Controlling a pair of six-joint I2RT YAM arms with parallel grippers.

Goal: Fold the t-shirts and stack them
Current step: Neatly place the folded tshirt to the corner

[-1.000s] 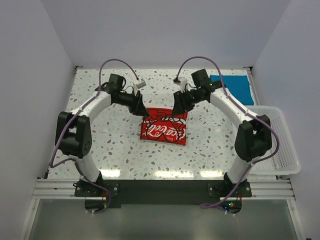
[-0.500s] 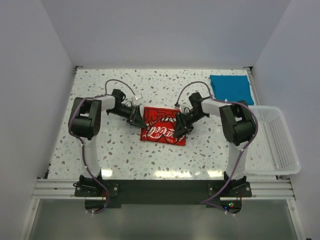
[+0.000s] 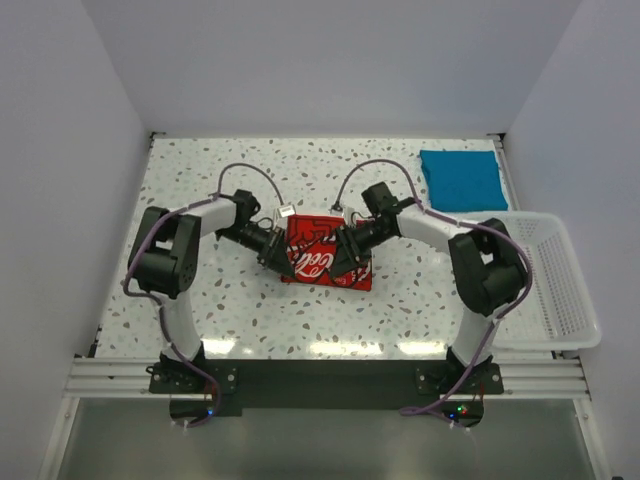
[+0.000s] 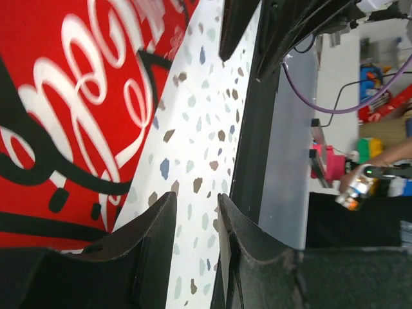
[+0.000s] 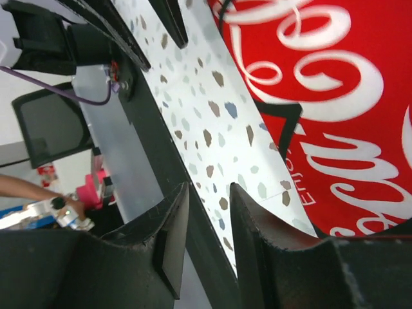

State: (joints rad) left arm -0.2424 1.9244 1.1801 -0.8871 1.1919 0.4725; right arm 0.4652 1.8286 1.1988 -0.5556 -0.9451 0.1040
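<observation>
From where I stand, the left arm rises from its base at the near edge, folds hard at the elbow and reaches low and inward across the speckled table [image 3: 190, 180]. The left gripper [image 3: 279, 254] is down at the left border of the red Coca-Cola shirt [image 3: 316, 245]. In its wrist view its fingers [image 4: 151, 241] stand a narrow slot apart, with only bare table showing between them and nothing held. The red panel's edge runs just beside the fingertips, though I cannot tell whether they touch it. The shirt lies flat and folded between the two grippers. The right arm mirrors the left, elbow bent, forearm low and pointing inward. The right gripper [image 3: 339, 254] is at the shirt's right side, close to the other gripper. Its fingers [image 5: 168, 244] are likewise slightly parted over bare table and hold nothing, with red cloth just beside them. Bare table lies outward of the left gripper and beyond both, and the table's dark near rail is well behind them. Well off beyond the right gripper, at the far right corner, lies the teal-blue shirt [image 3: 460, 178], folded into a rectangle. Nearer, outward of the right arm, stands the white lattice basket [image 3: 560, 280]. That makes two arms, two shirts and one basket.
</observation>
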